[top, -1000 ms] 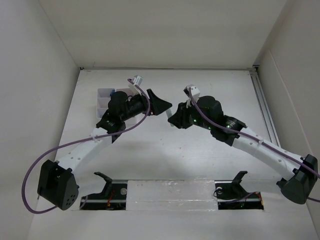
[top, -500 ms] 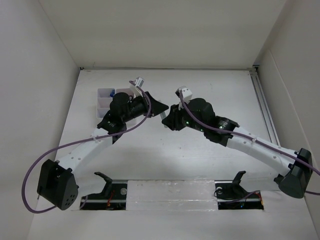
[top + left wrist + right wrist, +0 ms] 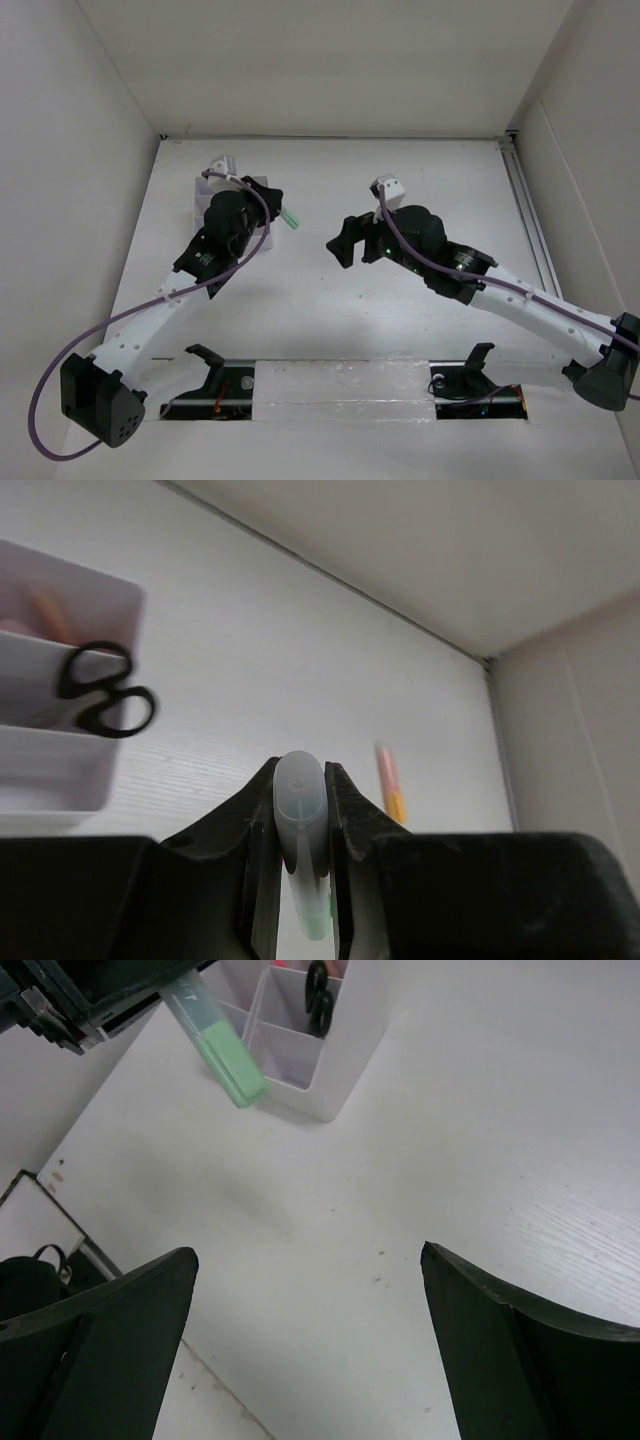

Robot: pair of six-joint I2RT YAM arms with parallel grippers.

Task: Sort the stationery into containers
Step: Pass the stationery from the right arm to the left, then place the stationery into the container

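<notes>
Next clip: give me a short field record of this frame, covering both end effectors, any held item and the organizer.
left end effector: shut on green marker, held near the organizer
right end effector: open, empty, over the table
organizer contents seen: scissors standing in one compartment
loose item: pink-orange pen lying on the table
task state: green marker not yet in a compartment

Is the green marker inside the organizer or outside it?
Outside. The left gripper holds the green marker clamped between its fingers, in the air beside the organizer, not in any compartment.
</notes>
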